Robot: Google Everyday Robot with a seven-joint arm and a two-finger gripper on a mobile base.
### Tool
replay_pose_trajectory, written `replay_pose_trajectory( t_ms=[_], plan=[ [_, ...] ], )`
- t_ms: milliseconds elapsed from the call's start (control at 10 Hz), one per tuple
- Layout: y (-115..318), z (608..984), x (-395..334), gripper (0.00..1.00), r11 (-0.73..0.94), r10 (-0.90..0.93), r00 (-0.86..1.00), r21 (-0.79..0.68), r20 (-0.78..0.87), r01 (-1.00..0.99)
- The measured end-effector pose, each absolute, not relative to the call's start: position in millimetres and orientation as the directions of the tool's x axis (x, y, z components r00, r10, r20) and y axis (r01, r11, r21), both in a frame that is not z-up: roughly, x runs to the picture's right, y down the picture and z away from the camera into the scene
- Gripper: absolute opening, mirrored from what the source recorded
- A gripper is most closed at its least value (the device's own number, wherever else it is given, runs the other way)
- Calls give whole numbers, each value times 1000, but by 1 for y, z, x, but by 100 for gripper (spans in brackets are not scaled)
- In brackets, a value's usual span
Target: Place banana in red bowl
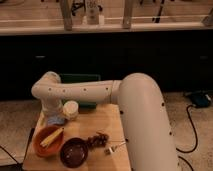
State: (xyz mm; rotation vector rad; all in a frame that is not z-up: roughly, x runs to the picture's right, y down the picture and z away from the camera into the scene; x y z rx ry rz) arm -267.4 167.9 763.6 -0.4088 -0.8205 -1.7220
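one banana (pixel 51 136) inside one red bowl (pixel 40 148); gripper (pixel 55 120) just above.

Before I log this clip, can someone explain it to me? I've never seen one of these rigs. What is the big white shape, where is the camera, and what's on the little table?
The big white shape is the robot's own arm. It bends at an elbow and reaches down to the wooden table. There is only one camera view, looking down along that arm; where it is mounted is not on record. The gripper sits at the arm's end, at the table's far left edge just above the red bowl. The banana already lies in that bowl. Beside it stands a dark purple bowl, then a dark clump I cannot identify and a small pale object. A pale round container stands near the gripper. Nothing appears to be held.
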Motion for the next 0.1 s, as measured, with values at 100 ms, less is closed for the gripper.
replay_pose_trajectory(
  t_ms=[100],
  plan=[
    [168,764,-267,80,-128,-699,-311,314,644,941]
  ],
)
